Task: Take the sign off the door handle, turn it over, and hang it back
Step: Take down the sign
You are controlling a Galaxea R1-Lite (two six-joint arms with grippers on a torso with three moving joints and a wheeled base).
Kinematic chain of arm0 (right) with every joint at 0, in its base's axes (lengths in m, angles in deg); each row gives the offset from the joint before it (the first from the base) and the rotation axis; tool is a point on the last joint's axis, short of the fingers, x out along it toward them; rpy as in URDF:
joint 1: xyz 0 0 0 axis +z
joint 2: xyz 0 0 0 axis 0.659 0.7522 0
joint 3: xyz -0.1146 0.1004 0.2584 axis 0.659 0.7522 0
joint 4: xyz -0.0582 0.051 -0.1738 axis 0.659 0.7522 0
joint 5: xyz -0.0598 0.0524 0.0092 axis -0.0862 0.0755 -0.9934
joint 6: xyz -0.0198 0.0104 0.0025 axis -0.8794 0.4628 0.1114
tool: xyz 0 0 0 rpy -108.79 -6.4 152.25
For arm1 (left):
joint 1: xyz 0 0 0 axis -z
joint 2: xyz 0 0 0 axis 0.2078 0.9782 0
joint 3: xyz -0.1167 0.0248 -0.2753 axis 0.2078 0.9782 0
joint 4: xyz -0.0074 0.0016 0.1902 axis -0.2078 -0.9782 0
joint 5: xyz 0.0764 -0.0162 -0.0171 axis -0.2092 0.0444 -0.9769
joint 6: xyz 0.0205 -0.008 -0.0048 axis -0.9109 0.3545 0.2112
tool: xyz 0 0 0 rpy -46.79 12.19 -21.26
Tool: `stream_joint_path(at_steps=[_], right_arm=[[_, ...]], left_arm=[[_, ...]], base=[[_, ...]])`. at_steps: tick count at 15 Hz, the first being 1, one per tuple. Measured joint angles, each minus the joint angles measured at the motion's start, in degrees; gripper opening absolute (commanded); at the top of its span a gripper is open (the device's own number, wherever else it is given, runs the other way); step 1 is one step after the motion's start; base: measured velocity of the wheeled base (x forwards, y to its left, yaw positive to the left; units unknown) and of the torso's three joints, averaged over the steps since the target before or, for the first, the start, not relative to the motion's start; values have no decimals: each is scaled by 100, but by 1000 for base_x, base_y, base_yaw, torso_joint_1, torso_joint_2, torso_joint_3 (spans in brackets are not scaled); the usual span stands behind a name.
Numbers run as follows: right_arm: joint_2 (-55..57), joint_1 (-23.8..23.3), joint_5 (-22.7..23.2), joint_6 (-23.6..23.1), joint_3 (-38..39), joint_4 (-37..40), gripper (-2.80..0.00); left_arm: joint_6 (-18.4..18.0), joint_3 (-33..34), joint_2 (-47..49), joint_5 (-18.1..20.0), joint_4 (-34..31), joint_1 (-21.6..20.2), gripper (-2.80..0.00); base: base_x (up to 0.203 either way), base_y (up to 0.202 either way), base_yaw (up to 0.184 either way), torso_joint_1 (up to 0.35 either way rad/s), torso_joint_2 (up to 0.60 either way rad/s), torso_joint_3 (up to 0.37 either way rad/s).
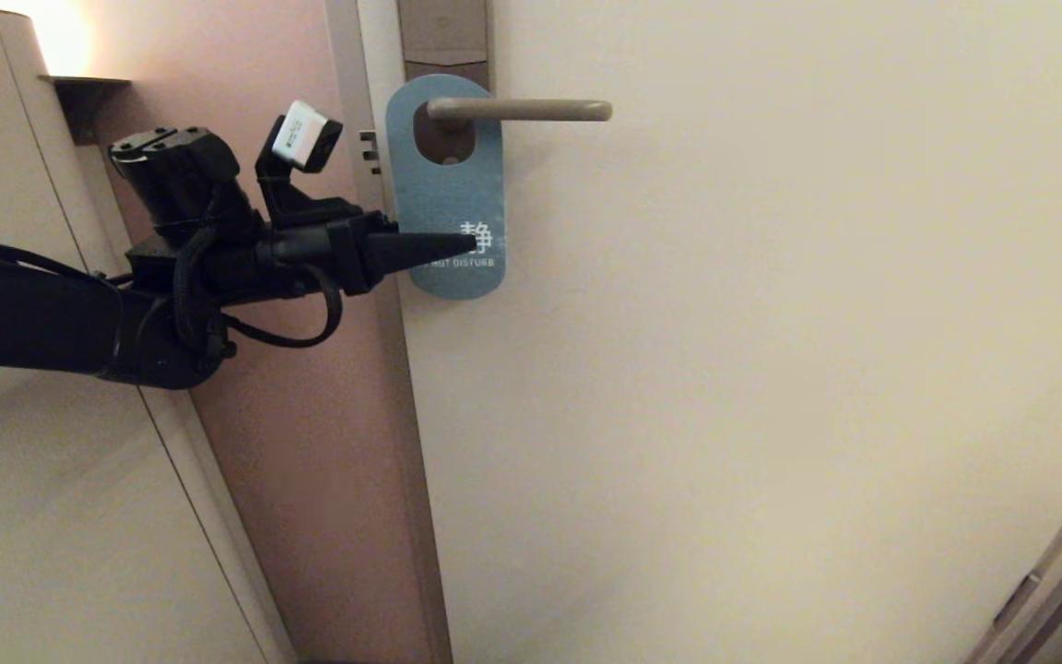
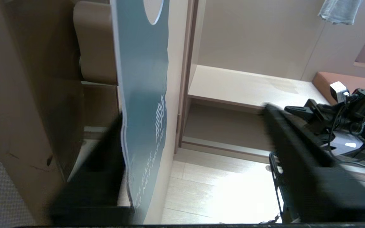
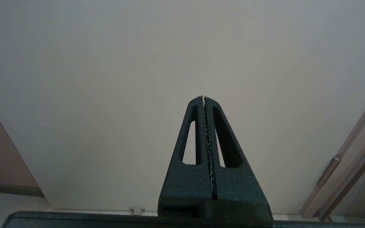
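The sign (image 1: 443, 194) hangs blue side out on the door handle (image 1: 531, 111), its oval hole around the lever below the brown-grey backplate (image 1: 443, 32). My left gripper (image 1: 466, 243) reaches in from the left at the sign's lower part. It is open. In the left wrist view the sign (image 2: 143, 79) stands edge-on between the jaws of this gripper (image 2: 193, 114), close against one finger (image 2: 106, 152), and the other finger (image 2: 296, 142) is far off it. My right gripper (image 3: 204, 98) is shut and empty, facing the plain door, out of the head view.
The cream door (image 1: 771, 369) fills the right of the head view. Its edge with the latch (image 1: 368, 152) runs just left of the sign, against a pink wall (image 1: 310, 461). My right arm (image 2: 353, 107) shows at the right in the left wrist view.
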Motion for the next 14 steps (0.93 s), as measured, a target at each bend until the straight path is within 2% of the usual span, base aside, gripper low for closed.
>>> stream_joint_path(at_steps=[14], right_arm=[[0,0,-2,-1,0,5,-280]], left_arm=[[-12,17,-41,-16,9,-10,-280]], base=[[0,0,0,0,0,0]])
